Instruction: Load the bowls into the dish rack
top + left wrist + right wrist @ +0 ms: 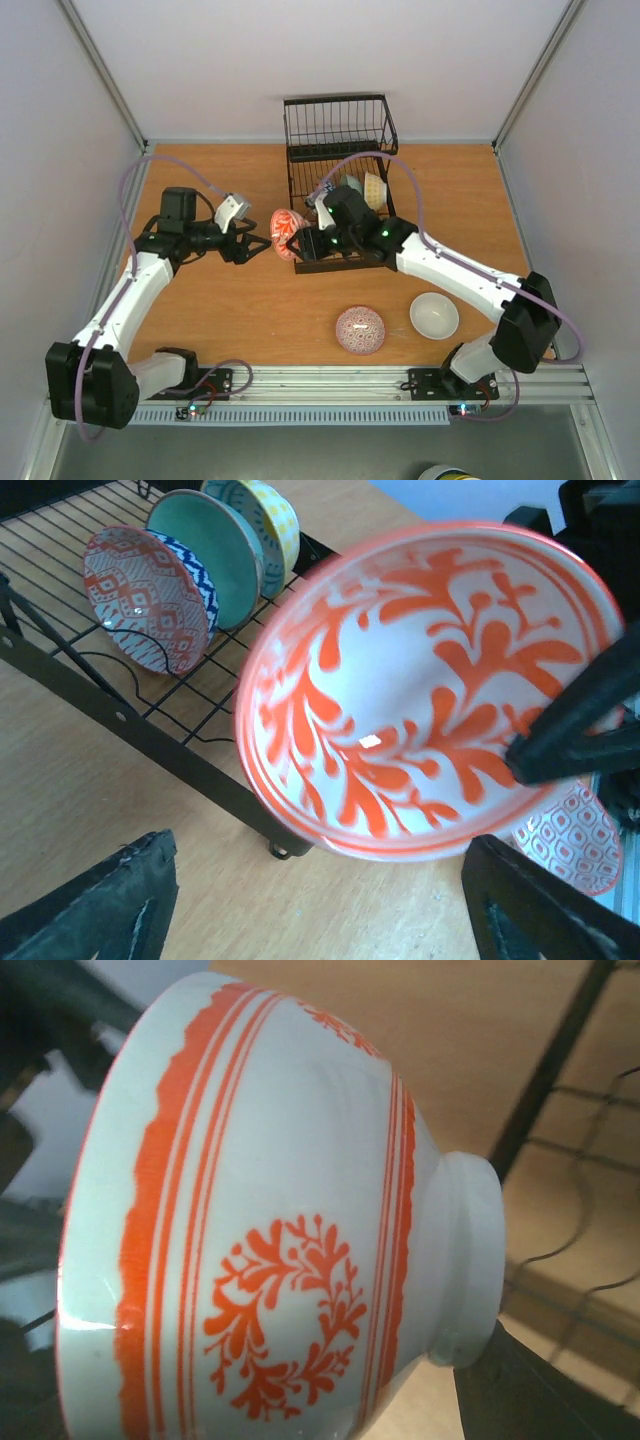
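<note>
One red-patterned bowl (284,222) hangs just left of the dish rack (338,128), grasped by the right gripper (305,238), while the left gripper (262,247) stands released.

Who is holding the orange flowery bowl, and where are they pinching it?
The right gripper holds the orange bowl across its height, one finger at the rim, one at the foot. The left gripper is open.
</note>
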Motion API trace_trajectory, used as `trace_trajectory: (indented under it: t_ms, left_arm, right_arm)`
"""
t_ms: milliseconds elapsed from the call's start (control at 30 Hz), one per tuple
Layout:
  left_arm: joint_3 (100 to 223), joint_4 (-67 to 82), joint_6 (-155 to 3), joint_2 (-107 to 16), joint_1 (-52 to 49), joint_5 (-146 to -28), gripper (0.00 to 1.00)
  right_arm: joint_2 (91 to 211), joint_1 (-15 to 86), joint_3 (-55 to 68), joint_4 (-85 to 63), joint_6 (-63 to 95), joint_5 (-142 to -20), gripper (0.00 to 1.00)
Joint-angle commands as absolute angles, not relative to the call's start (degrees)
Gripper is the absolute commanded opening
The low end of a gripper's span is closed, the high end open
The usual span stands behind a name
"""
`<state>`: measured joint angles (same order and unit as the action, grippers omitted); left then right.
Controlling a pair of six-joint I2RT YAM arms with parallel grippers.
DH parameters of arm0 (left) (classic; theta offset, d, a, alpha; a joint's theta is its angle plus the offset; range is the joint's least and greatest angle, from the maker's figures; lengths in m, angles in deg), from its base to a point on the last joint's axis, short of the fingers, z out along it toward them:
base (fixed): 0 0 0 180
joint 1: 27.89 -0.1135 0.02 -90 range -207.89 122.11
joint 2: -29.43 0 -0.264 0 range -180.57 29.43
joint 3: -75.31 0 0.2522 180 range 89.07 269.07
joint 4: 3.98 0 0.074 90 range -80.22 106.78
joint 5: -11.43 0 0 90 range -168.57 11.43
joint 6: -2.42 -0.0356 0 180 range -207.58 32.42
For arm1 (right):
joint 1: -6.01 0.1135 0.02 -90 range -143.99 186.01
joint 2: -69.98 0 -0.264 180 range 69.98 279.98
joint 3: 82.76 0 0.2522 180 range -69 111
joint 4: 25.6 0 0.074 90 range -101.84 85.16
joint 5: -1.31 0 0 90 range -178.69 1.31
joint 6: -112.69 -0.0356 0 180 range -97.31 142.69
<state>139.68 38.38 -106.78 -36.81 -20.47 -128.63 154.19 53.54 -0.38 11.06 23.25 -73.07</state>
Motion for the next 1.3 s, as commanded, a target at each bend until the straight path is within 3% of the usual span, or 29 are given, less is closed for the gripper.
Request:
trace_trajectory:
  t_ms: [0,367,700,1267]
  left_arm:
    - [138.4,33.5,-105.0,-34.5,-20.7,-125.4,0.82]
    - [137.4,31.9,-104.1,-33.1,-20.7,-122.8,0.86]
    - [137.5,32.0,-104.3,-33.5,-20.7,-123.2,0.85]
    - [137.5,32.6,-104.7,-33.1,-20.7,-124.0,0.85]
  right_arm:
    - [159.3,53.5,10.0,22.0,28.8,-88.1,0.01]
    - [181.4,54.7,35.8,41.5,30.3,-117.0,0.01]
    - [192.0,54.7,47.3,44.9,34.2,-124.5,0.01]
    - [203.9,52.3,58.1,42.9,37.0,-124.5,0.01]
